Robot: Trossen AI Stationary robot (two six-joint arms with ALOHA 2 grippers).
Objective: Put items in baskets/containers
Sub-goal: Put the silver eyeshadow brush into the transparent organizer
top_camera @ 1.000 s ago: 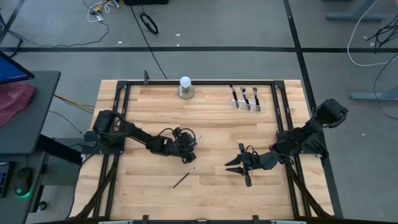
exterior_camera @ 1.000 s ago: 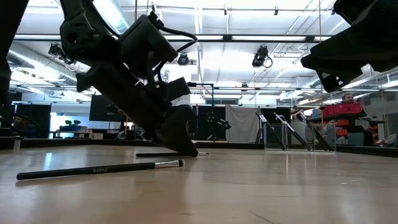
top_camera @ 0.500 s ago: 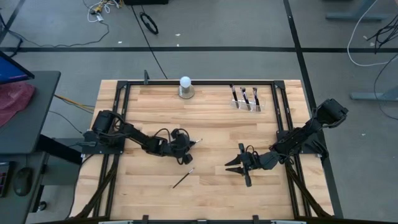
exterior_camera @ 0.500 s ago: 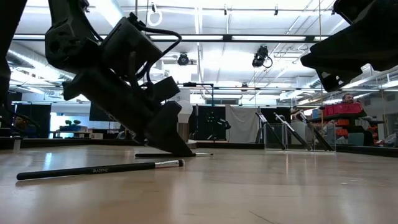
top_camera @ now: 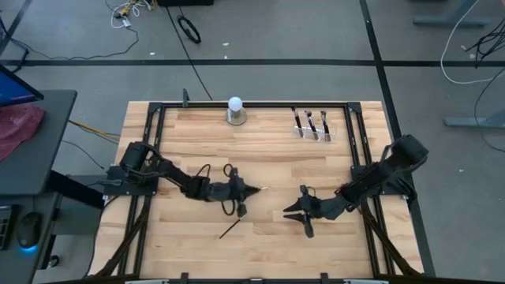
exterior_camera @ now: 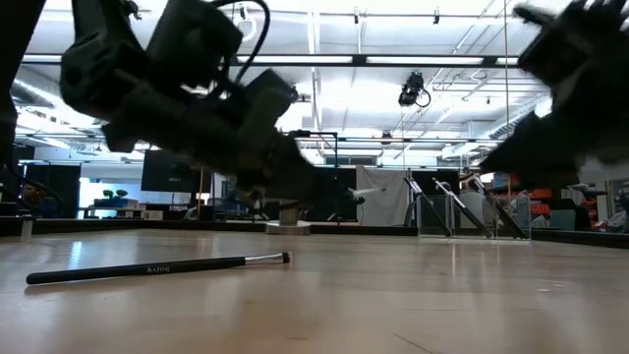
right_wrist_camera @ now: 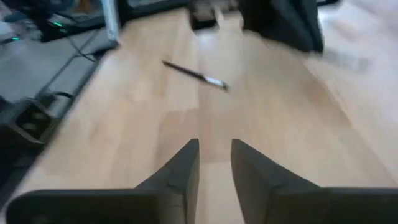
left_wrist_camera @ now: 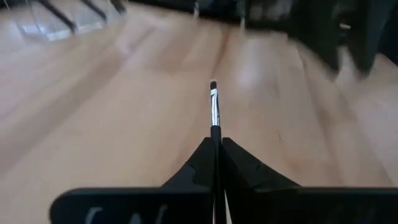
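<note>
1. The held brush's handle is hidden between the left gripper's fingers.
2. The holder is blurred and cut off by the left wrist view's edge.
3. The arm in the low view is blurred, its gripper in frame.
4. The brushes in the holder are too small to detail.

Pale wooden tabletop inside a black frame. At the far edge, white ball on grey base and clear holder with three brushes upright. Near the front, one loose brush lying flat.
</note>
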